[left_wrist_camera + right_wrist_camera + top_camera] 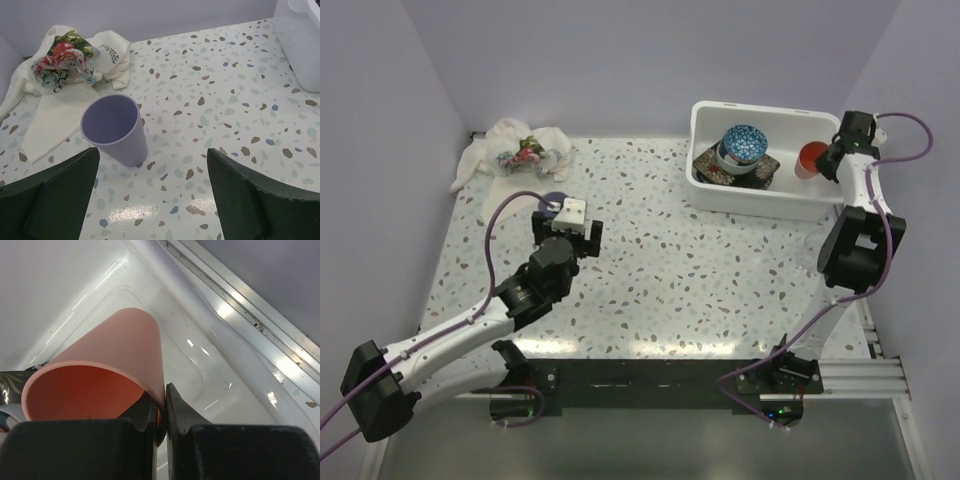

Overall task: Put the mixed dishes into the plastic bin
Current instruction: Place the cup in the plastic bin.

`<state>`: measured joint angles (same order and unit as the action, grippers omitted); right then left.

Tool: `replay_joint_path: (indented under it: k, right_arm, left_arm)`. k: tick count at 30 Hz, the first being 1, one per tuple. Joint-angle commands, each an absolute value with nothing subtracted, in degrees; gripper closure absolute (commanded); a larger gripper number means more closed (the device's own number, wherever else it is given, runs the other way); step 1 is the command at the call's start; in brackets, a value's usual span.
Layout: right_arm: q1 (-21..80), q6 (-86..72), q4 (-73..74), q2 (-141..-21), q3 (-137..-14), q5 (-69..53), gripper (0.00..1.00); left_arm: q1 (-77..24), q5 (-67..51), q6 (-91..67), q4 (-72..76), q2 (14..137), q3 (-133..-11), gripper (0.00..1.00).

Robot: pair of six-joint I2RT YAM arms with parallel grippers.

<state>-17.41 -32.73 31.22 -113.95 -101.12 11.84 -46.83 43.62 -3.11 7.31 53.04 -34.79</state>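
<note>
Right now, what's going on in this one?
The right gripper is shut on the wall of the orange cup, holding it tilted inside the plastic bin, where a stack of dishes already sits. The left gripper hangs open just short of the purple cup, which stands upright and untouched on the table beside the white cloth.
</note>
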Motion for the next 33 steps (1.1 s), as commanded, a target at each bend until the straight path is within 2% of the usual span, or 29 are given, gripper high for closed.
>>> replay_joint_path:
  k: [1,10,21,25,31,33]
  right_arm:
    - [-18.37,-35.07,25.66,-115.39,-104.76,9.67,1.00]
    - [-19.16,-35.60,25.05,-122.86,-111.00,8.09,1.00]
    - [-19.34,-36.74,24.70,-129.20,-117.07,5.54,0.93]
    - [-19.34,-37.26,23.65,-129.46,-116.98,4.57,0.77]
    - [-19.34,-38.67,20.84,-127.71,-115.05,4.13,0.58]
    - [-19.42,-39.28,19.69,-126.57,-113.30,3.61,0.55]
  left_arm:
    - [-46.41,43.95,-1.67,11.60,53.87,-34.19,0.07]
    - [-46.41,43.95,-1.23,12.22,55.98,-34.10,0.07]
    - [-46.41,43.68,-0.88,12.74,58.01,-34.01,0.07]
    - [-46.32,43.68,-0.79,12.83,58.36,-34.01,0.08]
    - [-46.32,43.42,-0.70,12.92,58.45,-34.01,0.08]
    - [-46.41,43.33,-0.79,12.92,58.27,-34.10,0.07]
